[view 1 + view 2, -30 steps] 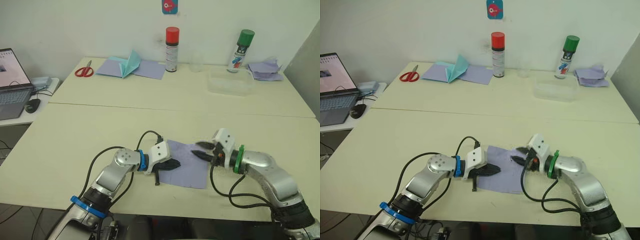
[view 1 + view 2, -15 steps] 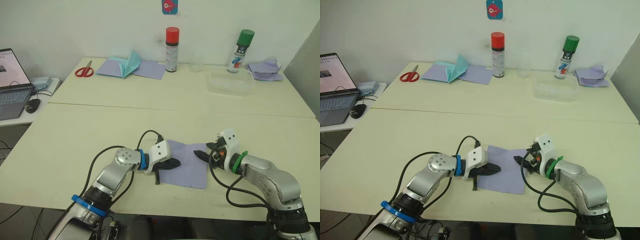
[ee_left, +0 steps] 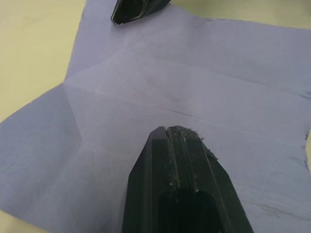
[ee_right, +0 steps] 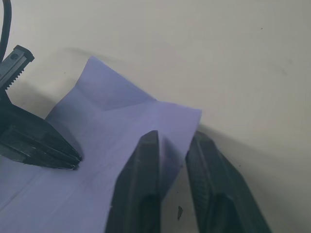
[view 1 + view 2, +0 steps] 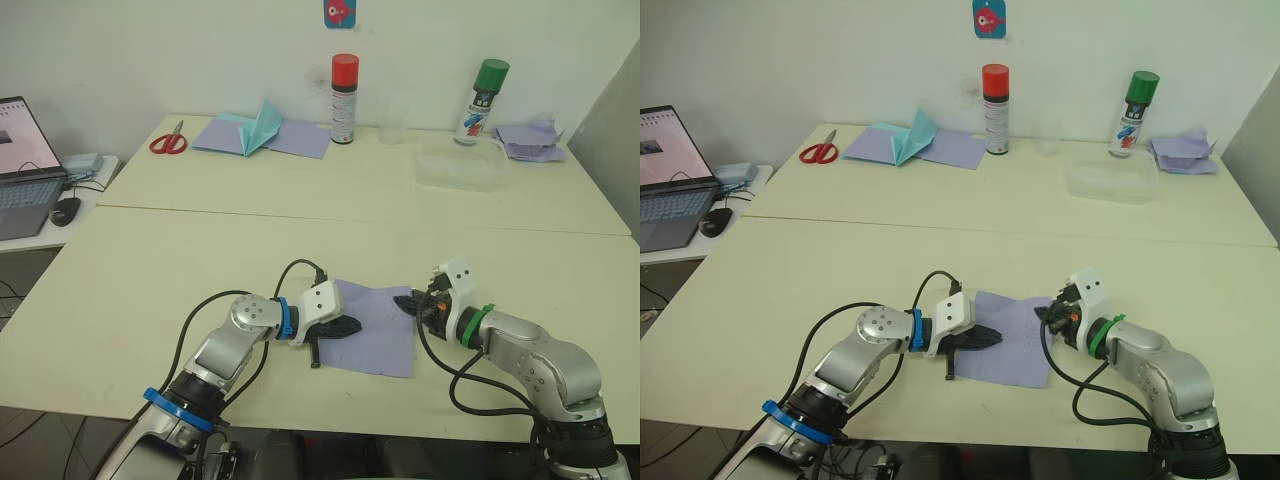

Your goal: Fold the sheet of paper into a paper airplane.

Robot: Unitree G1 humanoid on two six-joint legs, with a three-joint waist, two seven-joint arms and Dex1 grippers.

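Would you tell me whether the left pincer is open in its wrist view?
No, the left pincer has its two fingers pressed together, with its tip resting on the sheet of paper.

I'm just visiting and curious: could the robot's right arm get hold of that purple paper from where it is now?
Probably yes. The right end effector sits at the corner of the sheet of paper, fingers open astride its edge. Nothing blocks it; the left end effector rests shut on the opposite side.

I'm at a pale worktable [image 5: 200, 240] in a lab or office room: laptop [image 5: 22, 165] at my left, scissors [image 5: 168, 142], spray cans [image 5: 344, 98], plain white wall [image 5: 150, 50]
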